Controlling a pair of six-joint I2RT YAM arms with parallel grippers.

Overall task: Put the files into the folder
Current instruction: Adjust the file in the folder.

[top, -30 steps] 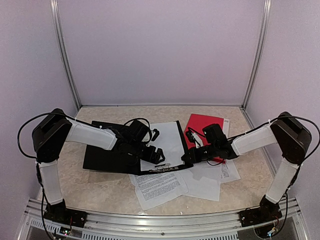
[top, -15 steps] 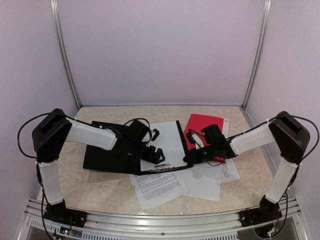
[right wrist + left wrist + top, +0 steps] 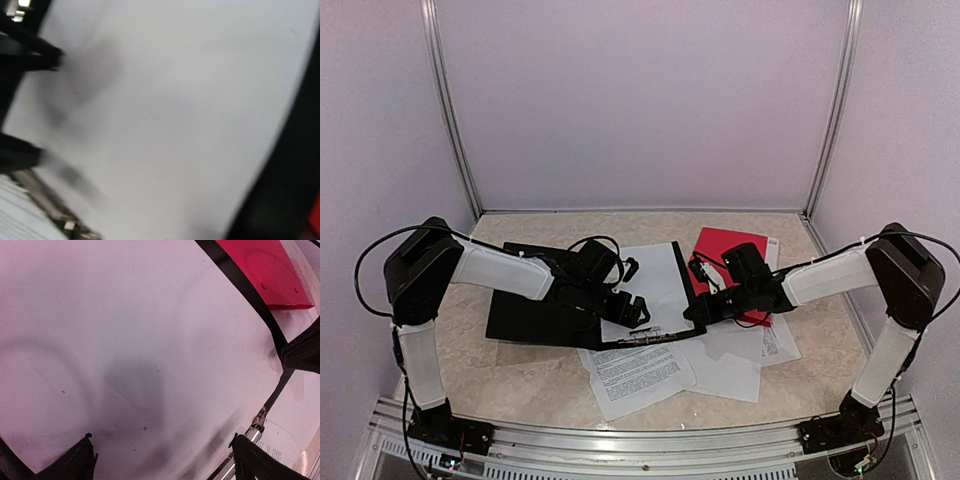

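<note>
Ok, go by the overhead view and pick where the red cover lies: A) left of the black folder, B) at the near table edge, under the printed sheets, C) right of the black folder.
C: the red cover lies just past the right edge of the open black folder, towards the back of the table.
</note>
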